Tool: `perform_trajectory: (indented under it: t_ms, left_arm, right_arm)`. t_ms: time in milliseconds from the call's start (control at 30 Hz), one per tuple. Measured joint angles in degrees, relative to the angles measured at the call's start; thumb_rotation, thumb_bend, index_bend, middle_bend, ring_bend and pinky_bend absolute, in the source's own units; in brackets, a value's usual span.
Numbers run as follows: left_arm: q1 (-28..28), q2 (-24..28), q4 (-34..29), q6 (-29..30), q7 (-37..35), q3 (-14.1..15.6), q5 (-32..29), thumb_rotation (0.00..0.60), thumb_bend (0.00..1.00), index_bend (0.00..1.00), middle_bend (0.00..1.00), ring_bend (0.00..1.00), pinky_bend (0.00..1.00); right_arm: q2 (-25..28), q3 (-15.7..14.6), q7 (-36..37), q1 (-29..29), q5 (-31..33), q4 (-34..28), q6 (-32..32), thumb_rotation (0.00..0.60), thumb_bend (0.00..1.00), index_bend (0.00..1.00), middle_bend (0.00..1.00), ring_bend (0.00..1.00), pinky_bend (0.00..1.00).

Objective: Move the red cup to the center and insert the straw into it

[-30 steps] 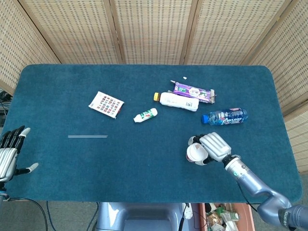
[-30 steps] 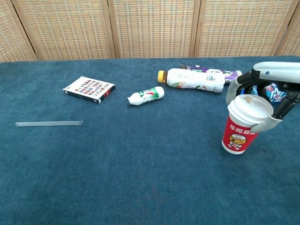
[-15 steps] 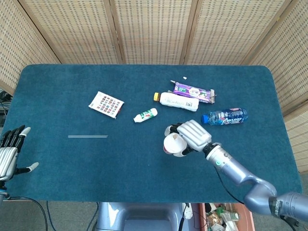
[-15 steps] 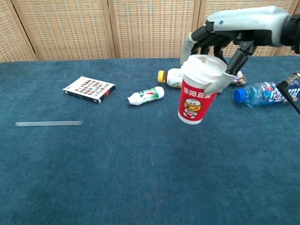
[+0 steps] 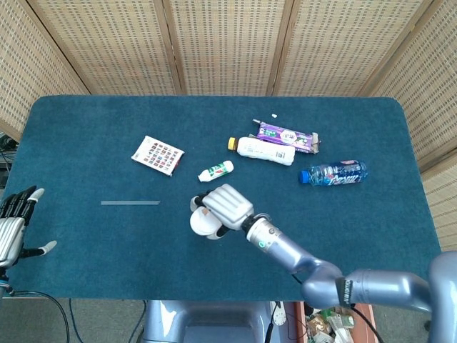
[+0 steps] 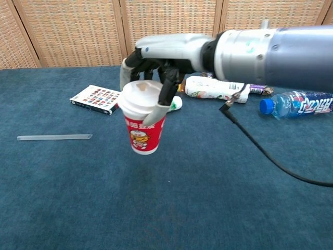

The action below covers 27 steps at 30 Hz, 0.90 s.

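From the head view, the right hand [image 5: 226, 206] reaches over the middle of the dark blue carpeted surface [image 5: 86, 128], its fingers [image 5: 202, 202] wrapped around the white lid of the red paper cup [image 5: 205, 223]. The cup is held up near the centre of the surface, toward the front edge. To its left, well apart, the clear plastic straw [image 5: 130, 203] lies flat. The left hand [image 5: 14, 227] rests at the left front corner with its fingers spread and nothing in them. Behind the cup lie a small white bottle with a green label [image 5: 216, 171], a patterned card box [image 5: 158, 155], a larger white bottle with a yellow cap [image 5: 262, 150], a purple snack wrapper [image 5: 287, 136] just behind that bottle, and a blue-capped water bottle [image 5: 333, 173] further right.

From the chest view, the right hand [image 6: 156, 57] grips the red cup [image 6: 142, 126] from the side, fingers [image 6: 162, 101] curled around the lid's rim. The cup is tilted slightly; its base is clear of the surface [image 6: 208, 198]. The straw [image 6: 54, 137] lies to the left, well apart from the cup. The card box [image 6: 99, 99] sits behind it, the yellow-capped bottle [image 6: 216, 88] shows behind the wrist, and the water bottle [image 6: 299, 103] lies on its side at the right. The left hand is out of this view.
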Motion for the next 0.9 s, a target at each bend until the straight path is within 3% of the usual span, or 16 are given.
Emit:
perform_trajectory:
  t_ms: [300, 500, 600, 667, 700, 767, 900]
  left_arm:
    - [-0.75, 0.33, 0.71, -1.96, -1.62, 0.08, -0.7, 0.6, 0.13, 0.0, 0.0, 0.0, 0.0]
    - [-1.03, 0.63, 1.21, -2.72, -3.11, 0.07, -0.89, 0.6, 0.13, 0.0, 0.0, 0.0, 0.0]
    - [-1.26, 0.66, 1.53, -3.16, -3.58, 0.15, -0.83, 0.6, 0.13, 0.0, 0.0, 0.0, 0.0]
    - [-1.29, 0.58, 1.61, -3.15, -3.57, 0.15, -0.87, 0.6, 0.13, 0.0, 0.0, 0.0, 0.0]
    - [-1.31, 0.54, 1.62, -3.15, -3.58, 0.13, -0.92, 0.6, 0.13, 0.0, 0.0, 0.0, 0.0]
    - [-1.33, 0.5, 1.65, -3.19, -3.56, 0.12, -1.0, 0.6, 0.13, 0.0, 0.0, 0.0, 0.0]
    - [-1.46, 0.41, 1.7, -3.44, -3.43, 0.12, -1.21, 0.6, 0.13, 0.0, 0.0, 0.0, 0.0]
  right_arm:
    - [-10.65, -0.91, -8.29, 7.2, 7.76, 7.23, 1.99, 0.6, 0.24, 0.51, 0.57, 0.52, 0.53]
    - [-12.12, -1.29, -9.43, 8.3, 10.08, 8.73, 2.52, 0.6, 0.24, 0.49, 0.48, 0.46, 0.46]
    - [-12.17, -1.85, -10.19, 8.8, 11.3, 8.98, 2.2, 0.6, 0.15, 0.33, 0.28, 0.29, 0.32]
    - [-11.87, -2.21, -10.63, 9.08, 12.04, 8.96, 1.71, 0.6, 0.03, 0.17, 0.09, 0.09, 0.2]
    - [-11.49, -2.38, -10.87, 9.28, 12.64, 8.8, 1.32, 0.6, 0.01, 0.14, 0.05, 0.05, 0.18]
    - [-10.78, -2.55, -11.17, 9.53, 13.31, 8.34, 0.97, 0.6, 0.0, 0.09, 0.0, 0.0, 0.14]
    - [-9.56, -3.09, -11.84, 9.75, 13.56, 7.0, 1.66, 0.6, 0.0, 0.07, 0.0, 0.0, 0.11]
